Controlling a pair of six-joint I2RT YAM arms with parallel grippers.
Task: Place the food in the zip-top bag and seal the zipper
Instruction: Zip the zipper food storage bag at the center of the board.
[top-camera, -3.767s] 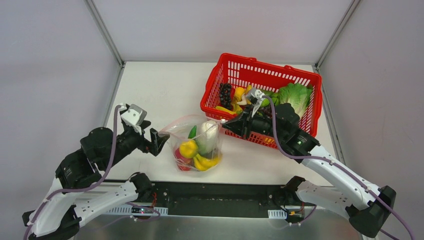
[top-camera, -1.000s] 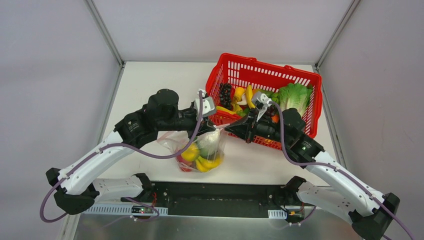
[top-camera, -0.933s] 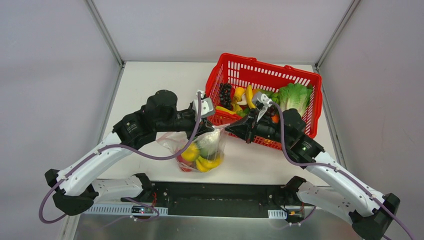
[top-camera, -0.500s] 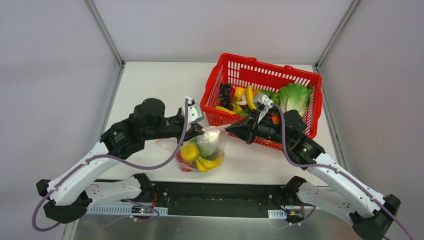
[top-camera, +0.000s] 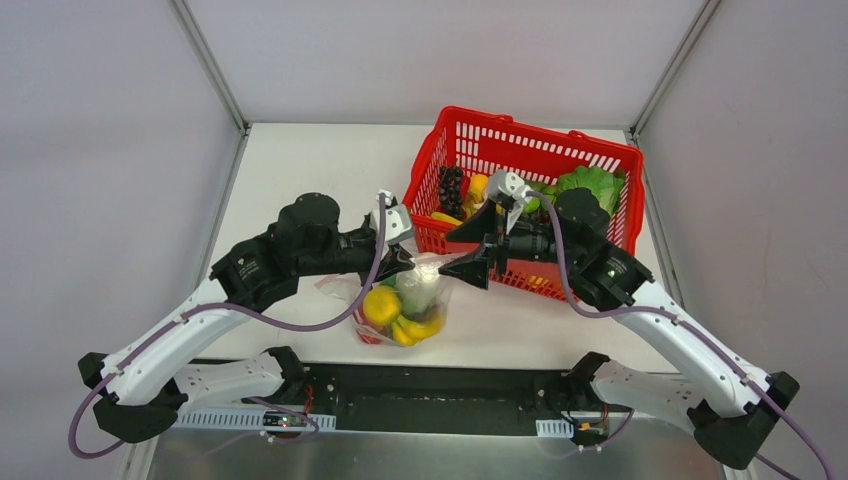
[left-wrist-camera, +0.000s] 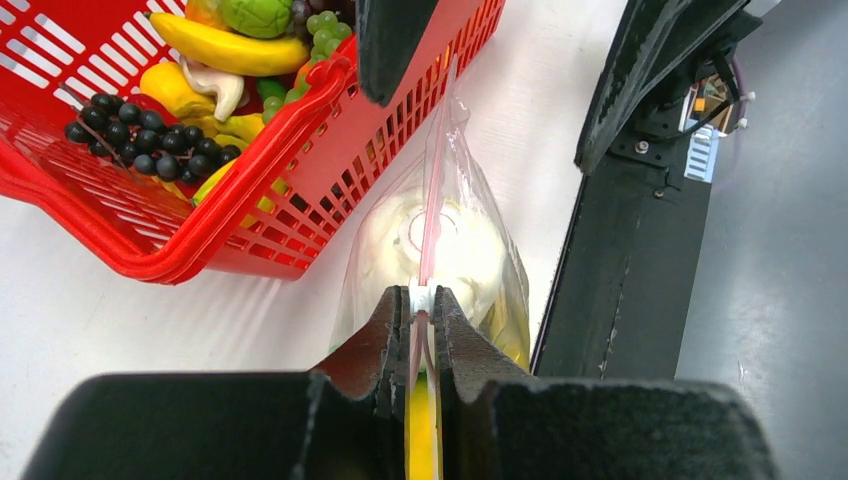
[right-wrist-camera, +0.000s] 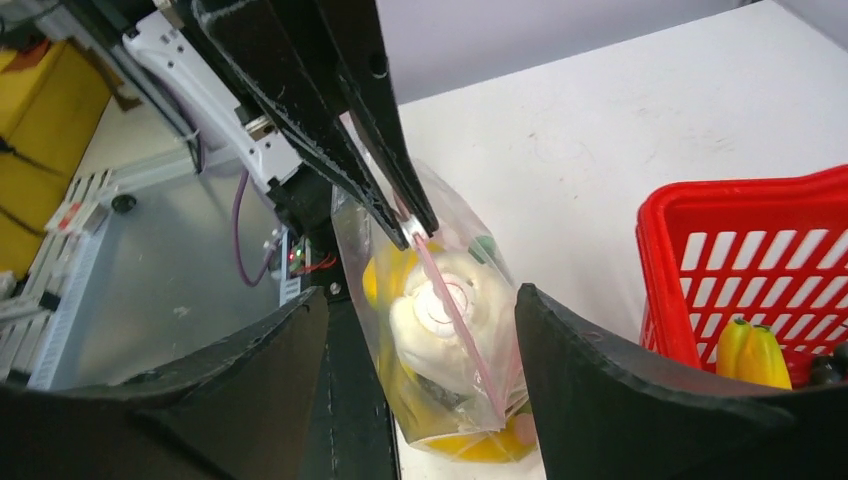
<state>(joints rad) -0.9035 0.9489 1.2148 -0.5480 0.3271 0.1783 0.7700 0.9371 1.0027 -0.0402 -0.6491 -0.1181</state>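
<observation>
White table (top-camera: 310, 180) between plain grey walls (top-camera: 430, 50), metal corner posts (top-camera: 210, 65).

Robotics lab, enclosed test cell. White bench (top-camera: 320, 180) boxed in on its far, left and right sides by plain grey panels (top-camera: 100, 150) set in bare aluminium posts (top-camera: 210, 65). Two white-and-black arms, left (top-camera: 170, 340) and right (top-camera: 690, 350), bolted to a black base plate (top-camera: 440, 385) along the bench's near edge. Purple cables (top-camera: 300, 322) run exposed; slotted cable duct (top-camera: 235, 420) and a lit circuit board (top-camera: 285, 420) sit below that edge. Props only: red mesh basket (top-camera: 600, 150) of plastic toy produce (top-camera: 451, 188) at the bench's far right.
</observation>
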